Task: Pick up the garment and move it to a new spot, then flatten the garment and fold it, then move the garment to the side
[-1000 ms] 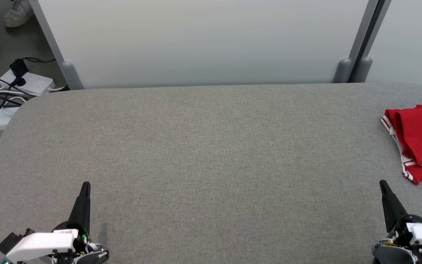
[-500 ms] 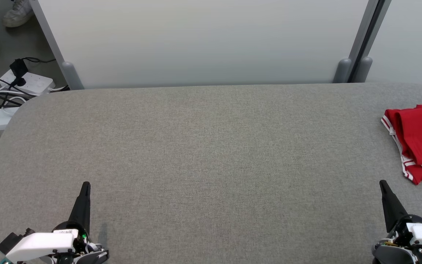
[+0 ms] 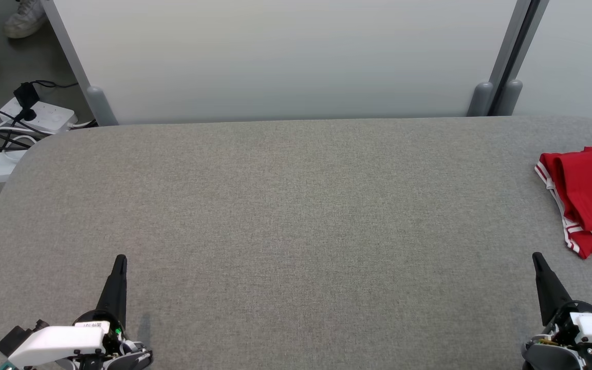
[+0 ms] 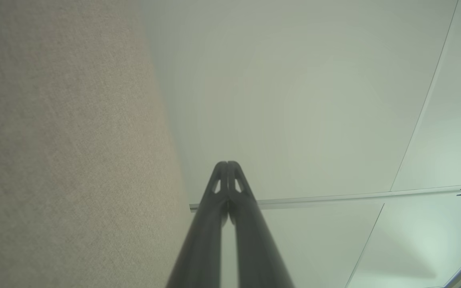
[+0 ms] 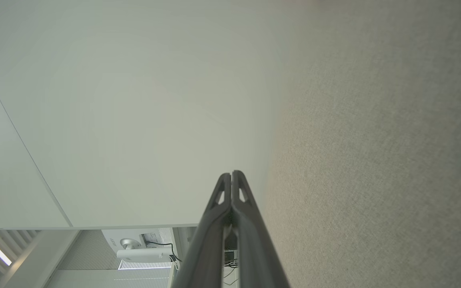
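The garment (image 3: 586, 195), red with white trim, lies folded at the right edge of the grey table (image 3: 296, 226), partly cut off by the head view's border. My right gripper (image 3: 536, 257) rests shut at the lower right, a short way in front of the garment and apart from it. At the lower left my left gripper (image 3: 120, 258) is shut and empty, far from the garment. In the left wrist view the left gripper (image 4: 227, 164) has its fingers pressed together. The right gripper (image 5: 231, 173) in the right wrist view looks the same.
A pale partition panel (image 3: 285, 56) stands along the table's far edge, with grey posts (image 3: 481, 97) at its right end. On the floor at far left lie a power strip with cables (image 3: 34, 115) and a person's shoe (image 3: 23, 18).
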